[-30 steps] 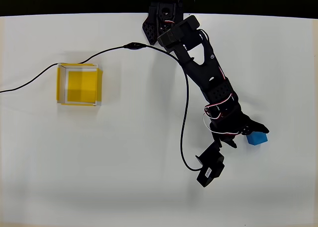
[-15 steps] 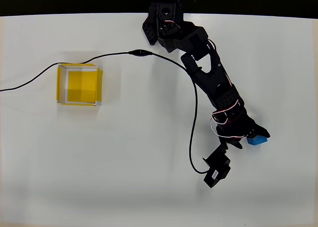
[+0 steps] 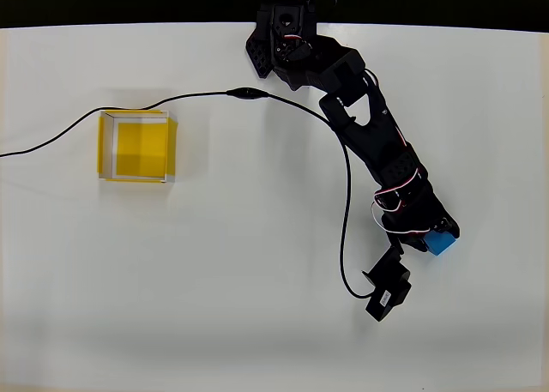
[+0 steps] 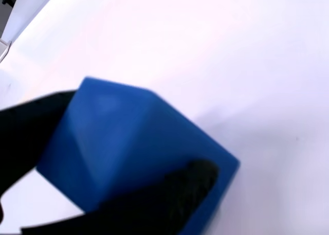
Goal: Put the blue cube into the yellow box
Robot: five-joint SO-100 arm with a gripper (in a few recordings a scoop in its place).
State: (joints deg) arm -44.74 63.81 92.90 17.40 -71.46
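In the overhead view the tool (image 3: 431, 236) is at the right side of the white desk (image 3: 214, 280), and it pinches the blue cube (image 3: 440, 242). The wrist view shows black fingers (image 4: 31, 127) pressed on two sides of the cube. The yellow box (image 3: 137, 146) stands well apart, at the left side.

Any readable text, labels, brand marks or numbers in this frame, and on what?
None can be read.
The blue cube has plain faces in the wrist view.
The yellow box carries no markings.
A tiny pale mark on the black arm in the overhead view is too small to read.
The table is plain white.
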